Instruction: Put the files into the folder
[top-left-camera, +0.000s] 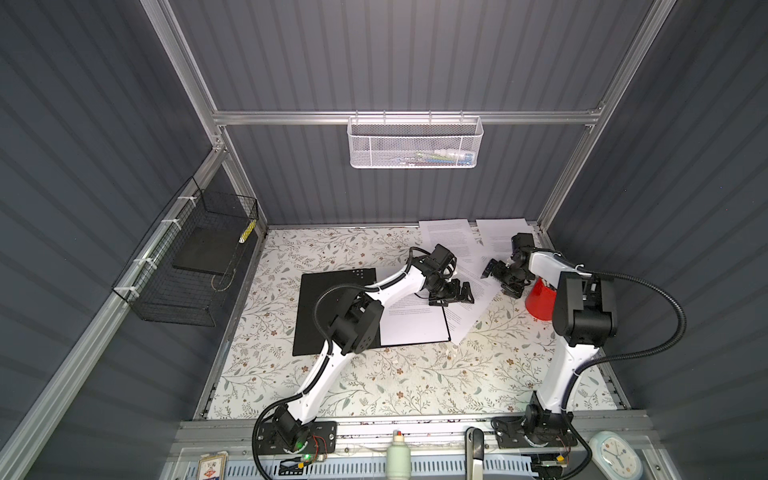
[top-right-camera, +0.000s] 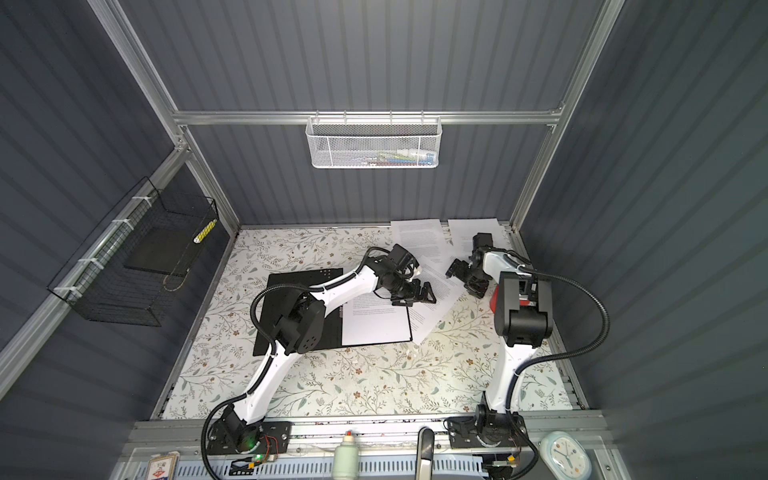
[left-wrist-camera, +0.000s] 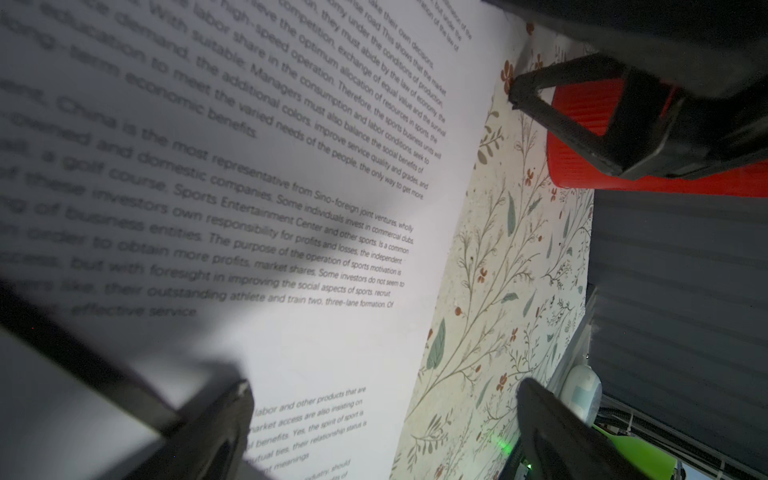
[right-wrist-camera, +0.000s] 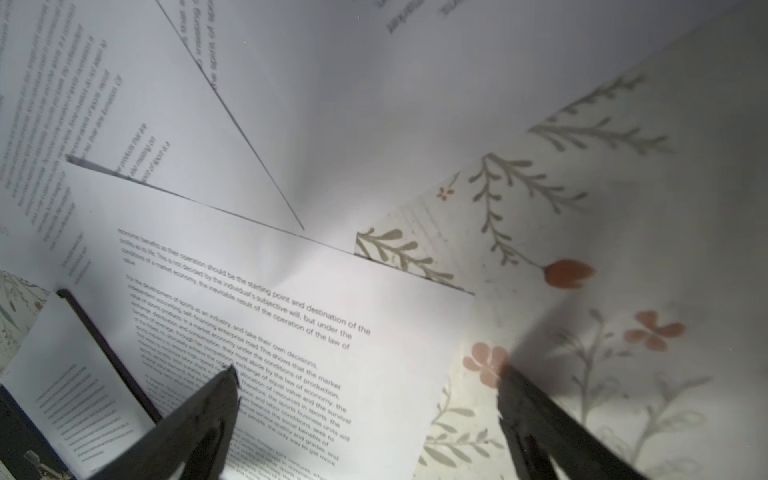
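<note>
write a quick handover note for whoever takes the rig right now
Both open and empty: left gripper and right gripper, low over the angled sheet.
The folder lies open on the table.
Done: one sheet is on its right half.
To file: the angled sheet by the folder's right edge, plus two far sheets at the table's back edge.

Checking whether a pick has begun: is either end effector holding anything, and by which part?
Nothing is held. The left end effector and the right end effector both stand open over the loose sheets, gripping none.
</note>
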